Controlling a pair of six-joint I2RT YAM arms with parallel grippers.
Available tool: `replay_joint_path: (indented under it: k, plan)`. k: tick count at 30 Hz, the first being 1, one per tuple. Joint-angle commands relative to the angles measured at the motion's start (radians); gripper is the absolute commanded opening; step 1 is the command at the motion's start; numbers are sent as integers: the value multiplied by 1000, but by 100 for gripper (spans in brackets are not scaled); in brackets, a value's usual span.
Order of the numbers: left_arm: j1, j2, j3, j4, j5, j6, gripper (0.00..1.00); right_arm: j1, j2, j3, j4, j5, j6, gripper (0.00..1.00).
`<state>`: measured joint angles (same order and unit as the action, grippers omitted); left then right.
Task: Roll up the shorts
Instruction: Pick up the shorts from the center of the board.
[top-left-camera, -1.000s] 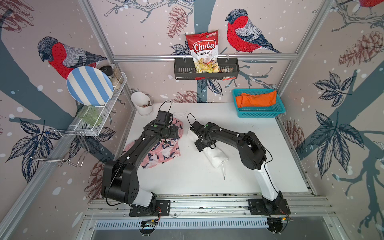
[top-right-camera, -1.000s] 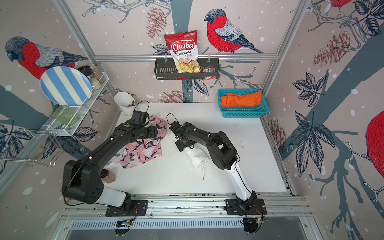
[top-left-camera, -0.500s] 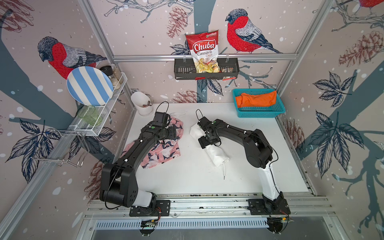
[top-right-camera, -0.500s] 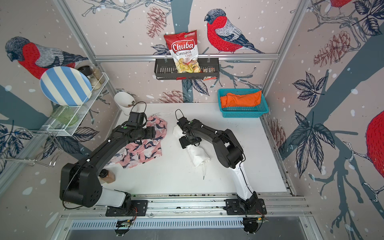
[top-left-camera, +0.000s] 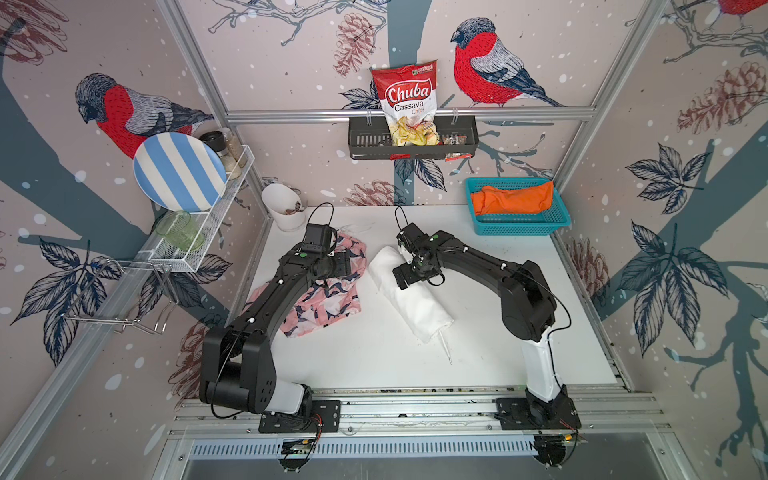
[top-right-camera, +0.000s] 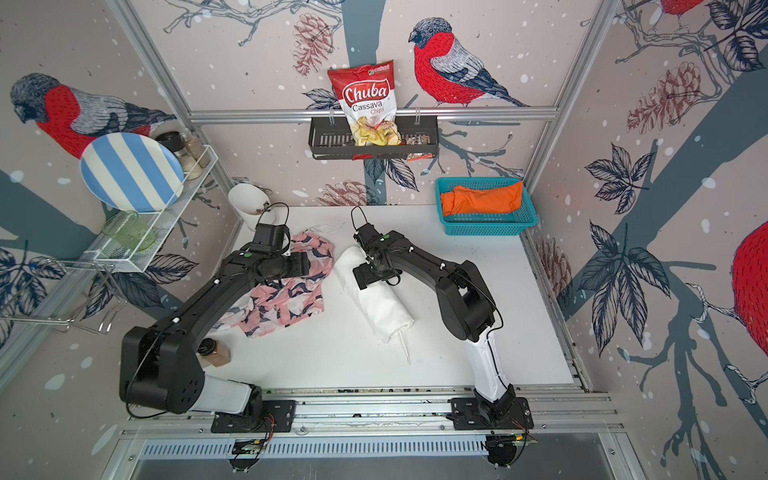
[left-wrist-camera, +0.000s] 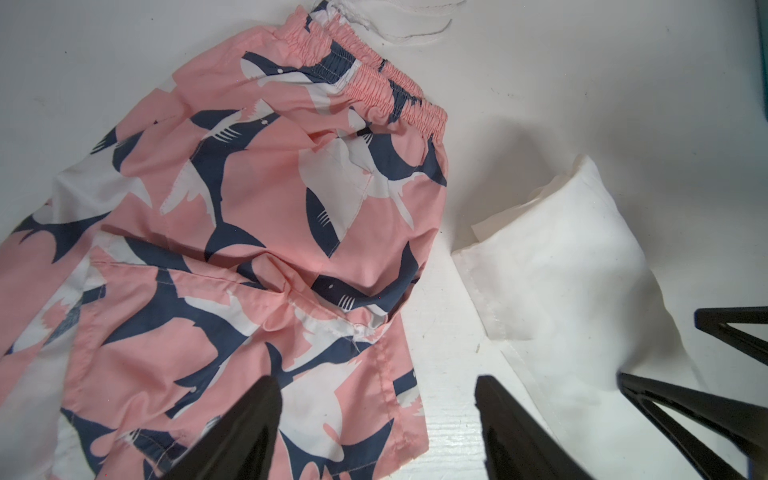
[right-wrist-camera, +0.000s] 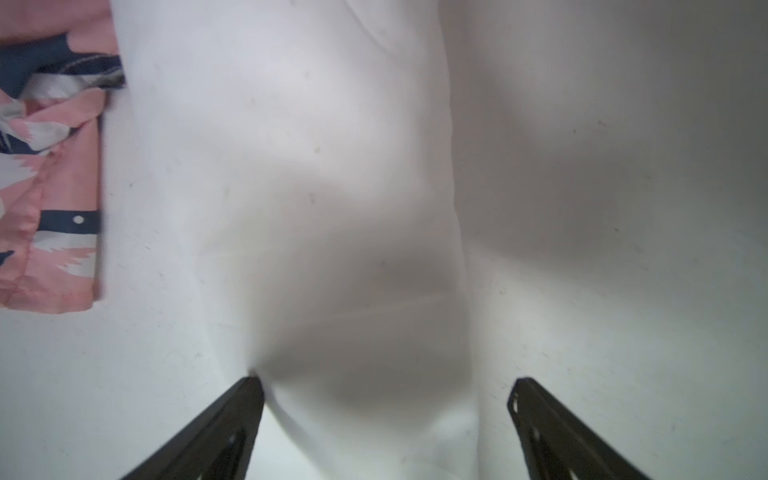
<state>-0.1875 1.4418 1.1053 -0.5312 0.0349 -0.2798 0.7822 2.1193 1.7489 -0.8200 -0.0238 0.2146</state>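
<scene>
Right pincer (right-wrist-camera: 386, 380) spread wide astride the rolled white shorts (top-left-camera: 409, 291) on the bench (top-left-camera: 498, 332), one finger (right-wrist-camera: 245, 399) touching cloth, left pincer (left-wrist-camera: 376, 379) agape above the pink shorts (top-left-camera: 328, 303), holding nothing, orange shorts (top-left-camera: 513, 199) in far-right basket (top-left-camera: 519, 228)

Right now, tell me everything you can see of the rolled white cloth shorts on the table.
The rolled white cloth shorts form a long, soft, plain bundle lying slantwise on the white tabletop, beside the pink shark-print shorts. A white drawstring trails from the near end. The right tool straddles it, open, one finger touching the cloth.
</scene>
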Motion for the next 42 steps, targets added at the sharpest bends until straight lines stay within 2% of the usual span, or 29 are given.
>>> replay_joint_path:
  k: [1, 5, 9, 12, 17, 26, 39, 42]
  plan:
    - [2, -4, -4, 14, 16, 15, 77, 15, 4, -9, 11, -33, 1, 100]
    - [3, 2, -3, 16, 25, 15, 77, 21, 31, -13, 18, -34, 2, 100]
    - [3, 8, -4, 16, 28, 15, 77, 46, 50, 19, -35, 161, 29, 100]
    - [3, 11, -2, 16, 29, 15, 77, 63, 31, 41, -51, 170, 34, 100]
    - [3, 19, 0, 13, 34, 15, 77, 102, 23, 129, -131, 263, 49, 100]
    - [6, 23, 0, 13, 38, 14, 77, 111, 63, 107, -100, 179, 44, 100]
    - [5, 25, -2, 14, 50, 16, 77, 43, 153, 22, -16, 10, 21, 100]
    - [6, 33, 0, 17, 64, 15, 77, 23, 125, -19, 14, -22, 23, 93]
